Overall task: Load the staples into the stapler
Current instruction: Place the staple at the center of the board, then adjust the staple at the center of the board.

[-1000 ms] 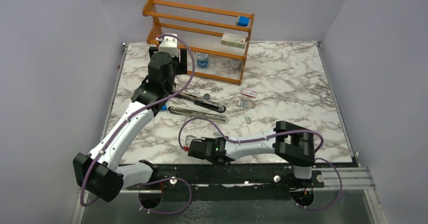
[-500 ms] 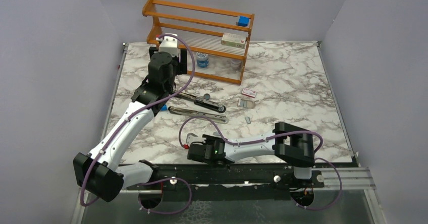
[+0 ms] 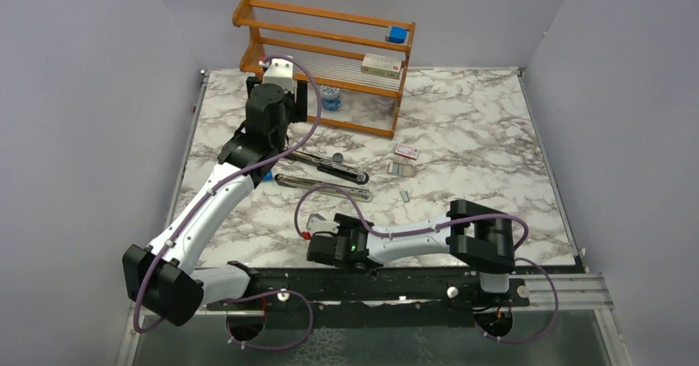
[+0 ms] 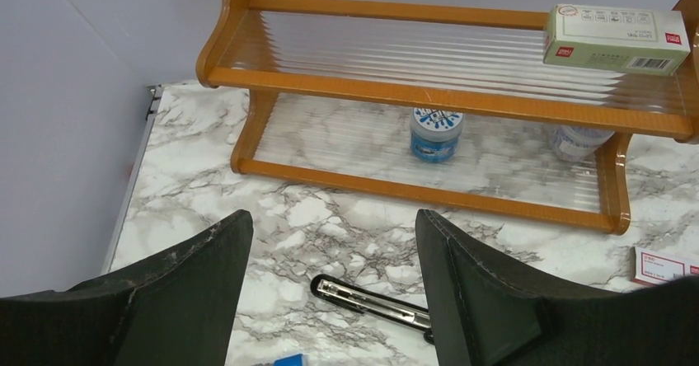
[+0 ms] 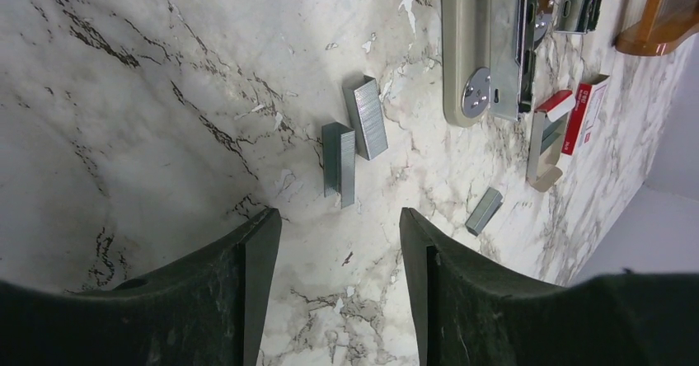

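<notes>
Nothing really legible here, tbh. The green-and-white box (image 4: 616,39) on the wooden shelf (image 4: 445,98) has a red logo patch and tiny print. The red-and-white box (image 4: 663,267) has print too, all too small to read.

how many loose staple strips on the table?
3 strips: two close together just ahead of the right gripper, one farther off by the red-and-white box. More may be hidden inside it.

Right tool (image 5: 338,222), jaws wider apart than a second ago; left arm (image 3: 206,209) has barely moved.
</notes>
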Controlling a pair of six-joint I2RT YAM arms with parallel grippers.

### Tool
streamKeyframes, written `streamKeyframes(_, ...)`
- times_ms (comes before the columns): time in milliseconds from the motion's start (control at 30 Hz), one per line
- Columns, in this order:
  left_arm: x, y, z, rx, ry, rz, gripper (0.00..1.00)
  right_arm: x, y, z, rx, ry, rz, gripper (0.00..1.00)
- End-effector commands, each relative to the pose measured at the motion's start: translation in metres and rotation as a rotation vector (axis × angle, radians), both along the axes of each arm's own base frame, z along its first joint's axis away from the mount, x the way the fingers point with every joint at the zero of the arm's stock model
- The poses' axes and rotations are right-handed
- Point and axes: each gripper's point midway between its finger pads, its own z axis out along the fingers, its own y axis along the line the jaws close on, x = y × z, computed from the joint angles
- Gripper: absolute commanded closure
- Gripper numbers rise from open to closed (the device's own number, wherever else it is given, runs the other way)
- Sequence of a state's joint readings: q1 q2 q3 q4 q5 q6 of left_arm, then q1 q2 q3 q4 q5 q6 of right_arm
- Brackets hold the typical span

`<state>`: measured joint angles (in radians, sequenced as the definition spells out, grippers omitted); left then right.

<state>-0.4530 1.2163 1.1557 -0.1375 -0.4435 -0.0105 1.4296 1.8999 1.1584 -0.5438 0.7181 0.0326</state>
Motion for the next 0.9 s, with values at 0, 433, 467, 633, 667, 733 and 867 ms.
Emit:
streamKeyframes(0,-0.001,0.006,0.029,-0.006,-0.062,0.025,0.25,-0.029,-0.003,-0.031,-0.007,0.179,0.027,0.39)
streamKeyframes(433,-0.030,0.037,0.057,-0.042,-0.141,0.124,0.25,0.007,0.017,0.085,0.602,0.241,-0.072,0.43)
streamKeyframes(467,-0.033,0.037,0.051,-0.045,-0.124,0.121,0.25,0.015,0.017,0.094,0.664,0.258,-0.076,0.45)
streamKeyframes(633,-0.044,0.031,0.006,-0.070,-0.011,0.084,0.25,0.036,0.001,0.087,0.673,0.405,-0.030,0.55)
streamKeyframes(667,-0.046,0.029,-0.003,-0.081,0.004,0.079,0.25,0.038,-0.002,0.081,0.659,0.427,-0.029,0.57)
streamKeyframes(733,-0.049,0.027,-0.016,-0.111,0.025,0.078,0.25,0.041,-0.007,0.068,0.640,0.476,-0.034,0.62)
streamKeyframes(867,-0.051,0.024,-0.034,-0.137,0.059,0.072,0.25,0.054,-0.019,0.046,0.589,0.503,-0.096,0.71)
